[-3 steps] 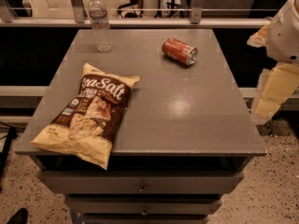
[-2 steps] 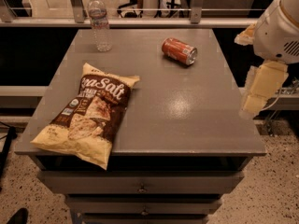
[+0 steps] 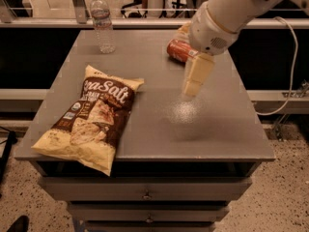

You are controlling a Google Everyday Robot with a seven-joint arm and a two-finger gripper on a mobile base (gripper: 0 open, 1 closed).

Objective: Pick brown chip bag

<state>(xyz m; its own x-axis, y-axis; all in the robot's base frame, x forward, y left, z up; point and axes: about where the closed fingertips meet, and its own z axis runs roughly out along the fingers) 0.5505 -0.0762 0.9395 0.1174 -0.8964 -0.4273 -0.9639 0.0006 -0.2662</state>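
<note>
The brown chip bag [image 3: 91,117] lies flat on the left front part of the grey table [image 3: 227,124], dark brown in the middle with pale yellow ends and white "Sea Salt" lettering. My gripper [image 3: 192,88] hangs from the white arm above the table's middle right, well to the right of the bag and not touching it. It holds nothing that I can see. The arm covers part of the red-orange soda can [image 3: 178,50] behind it.
A clear plastic water bottle [image 3: 102,23] stands upright at the table's back left. The table has drawers below its front edge. A white cable hangs at the right. A rail and chair legs stand behind the table.
The arm has swung in from the right edge of the view to above the table's middle right, now in front of the soda can. The bag, can and bottle have not moved.
</note>
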